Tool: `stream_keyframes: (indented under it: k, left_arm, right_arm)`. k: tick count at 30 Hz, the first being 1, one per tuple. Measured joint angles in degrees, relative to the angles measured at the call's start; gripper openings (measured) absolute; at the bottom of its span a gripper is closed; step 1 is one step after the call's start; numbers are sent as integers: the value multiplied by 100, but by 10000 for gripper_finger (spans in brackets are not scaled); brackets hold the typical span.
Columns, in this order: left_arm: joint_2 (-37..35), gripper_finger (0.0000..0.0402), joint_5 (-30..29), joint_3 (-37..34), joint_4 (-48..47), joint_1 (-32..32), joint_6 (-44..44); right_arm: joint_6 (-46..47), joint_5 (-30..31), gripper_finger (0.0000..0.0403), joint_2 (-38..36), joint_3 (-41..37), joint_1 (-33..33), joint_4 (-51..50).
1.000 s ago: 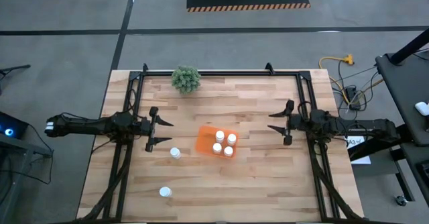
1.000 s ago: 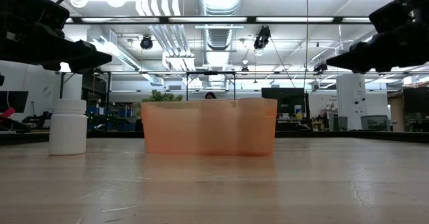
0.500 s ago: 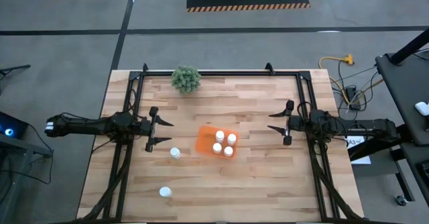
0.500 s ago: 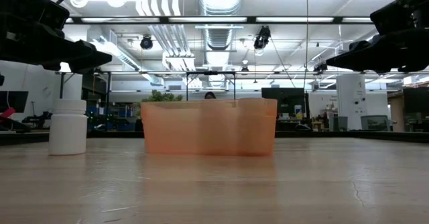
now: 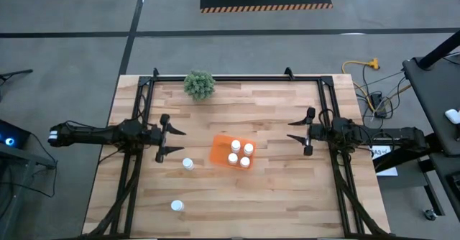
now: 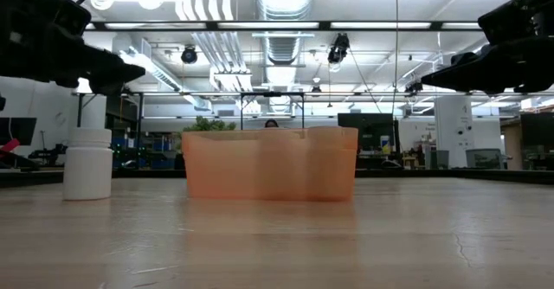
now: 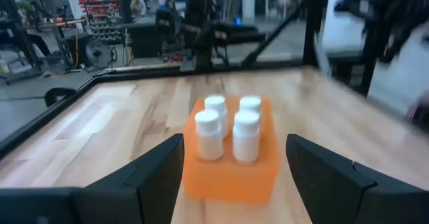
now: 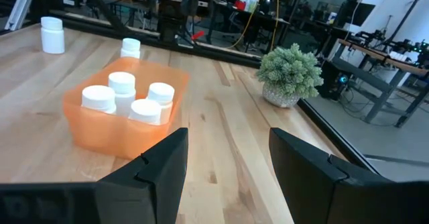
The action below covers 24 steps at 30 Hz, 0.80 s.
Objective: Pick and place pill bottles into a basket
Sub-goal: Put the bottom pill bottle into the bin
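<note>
The orange basket (image 5: 223, 151) sits near the table's middle with several white-capped pill bottles (image 5: 240, 154) standing in it. Two more bottles stand on the table: one (image 5: 187, 164) just left of the basket and one (image 5: 177, 205) nearer the front edge. My left gripper (image 5: 175, 141) hovers open to the left of the basket, pointing at it; its wrist view shows the basket (image 7: 231, 174) between its fingers. My right gripper (image 5: 293, 131) hovers open to the right of the basket, which its wrist view also shows (image 8: 100, 133). Both are empty.
A small green bushy plant (image 5: 199, 84) stands at the table's far edge, left of centre. Dark frame rails (image 5: 133, 175) run along the table's left and right sides under the arms. In the low view the near-left bottle (image 6: 88, 163) stands left of the basket (image 6: 270, 163).
</note>
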Motion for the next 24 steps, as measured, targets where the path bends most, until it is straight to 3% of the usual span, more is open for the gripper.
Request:
stream_keyframes:
  k: [3,24]
  left_arm:
    - [-2,245,3,0,219,0,-421]
    - [13,245,44,0,283,0,-425]
  right_arm:
    - [0,0,199,0,0,0,0]
    - [2,2,199,0,4,0,4]
